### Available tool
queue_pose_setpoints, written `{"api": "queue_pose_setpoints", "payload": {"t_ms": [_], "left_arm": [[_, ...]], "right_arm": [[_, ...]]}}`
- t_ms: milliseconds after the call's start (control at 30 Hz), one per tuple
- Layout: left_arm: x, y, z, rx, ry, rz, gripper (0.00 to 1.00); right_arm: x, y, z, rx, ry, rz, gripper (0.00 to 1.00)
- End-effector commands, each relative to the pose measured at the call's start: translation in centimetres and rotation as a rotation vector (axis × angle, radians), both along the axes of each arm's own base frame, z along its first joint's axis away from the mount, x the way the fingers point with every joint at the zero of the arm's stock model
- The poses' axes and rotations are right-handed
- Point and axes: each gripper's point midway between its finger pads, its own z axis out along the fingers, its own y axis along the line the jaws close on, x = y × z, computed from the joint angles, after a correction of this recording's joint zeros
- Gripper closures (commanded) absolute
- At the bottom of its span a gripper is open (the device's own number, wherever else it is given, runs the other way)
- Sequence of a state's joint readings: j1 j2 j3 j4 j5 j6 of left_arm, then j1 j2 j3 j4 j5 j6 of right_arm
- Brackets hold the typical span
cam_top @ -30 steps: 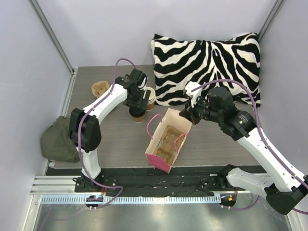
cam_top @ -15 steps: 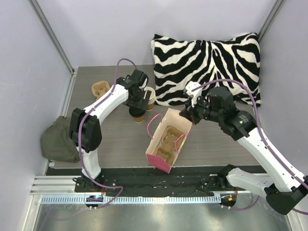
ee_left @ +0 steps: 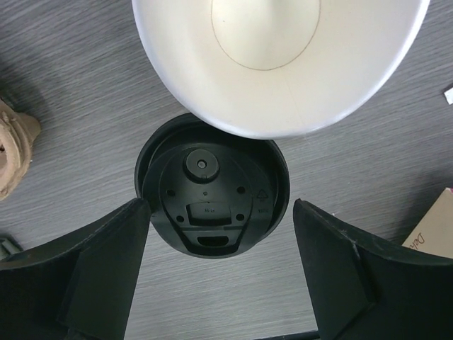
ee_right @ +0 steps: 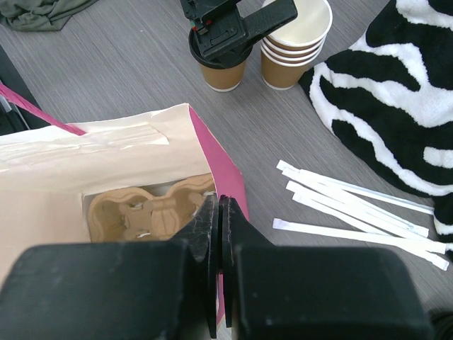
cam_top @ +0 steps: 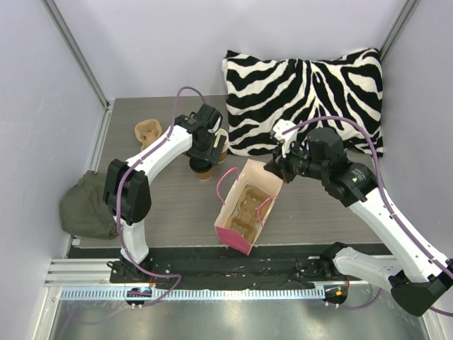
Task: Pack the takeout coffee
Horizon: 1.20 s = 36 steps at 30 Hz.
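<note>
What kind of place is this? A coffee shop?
Probably not; it looks like a robot test booth. Two robot arms are bolted to the table edge, plain walls close it in, and a zebra pillow sits beside the cups and paper bag.

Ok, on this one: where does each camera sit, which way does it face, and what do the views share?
Top external: above and behind the bases, looking down at the table; left pincer and right pincer show.
Left wrist: straight down onto the black lid and cup stack; open left pincer flanks the lid.
Right wrist: forward over the paper bag; right pincer shut on its rim.
Shared: both wrist views show lid and stack.
</note>
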<state>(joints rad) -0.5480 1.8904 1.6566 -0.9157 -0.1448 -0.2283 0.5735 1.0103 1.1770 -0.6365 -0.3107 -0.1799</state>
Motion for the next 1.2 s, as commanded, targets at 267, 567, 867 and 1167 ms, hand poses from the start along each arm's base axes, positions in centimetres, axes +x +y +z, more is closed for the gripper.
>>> {"api": "queue_pose_setpoints", "payload": {"t_ms": [267,567,867,1167], "left_arm": [[0.5,-0.3,0.3,-0.004,-0.019,0.005,0.09],[0.3,-0.7,2.3,-0.017,-0.066,-0.02,0.06],[0.6,-0.6,3.4,-0.015,-0.1,-0.014,0.0],[1.2,0.0,4.1,0.013,-0.134,0.003,0.0]], "right_arm": [[0.2,0.2,1.4,0.044,-0.041,0.003,0.99],[0.3,0.4,1.5,0.045,-0.041,0.008,0.99],[0.4,0.4,1.6,0.046,-0.04,0.004,0.99],[0.5,0.4,1.8,0.047,-0.042,0.004,0.99]]}}
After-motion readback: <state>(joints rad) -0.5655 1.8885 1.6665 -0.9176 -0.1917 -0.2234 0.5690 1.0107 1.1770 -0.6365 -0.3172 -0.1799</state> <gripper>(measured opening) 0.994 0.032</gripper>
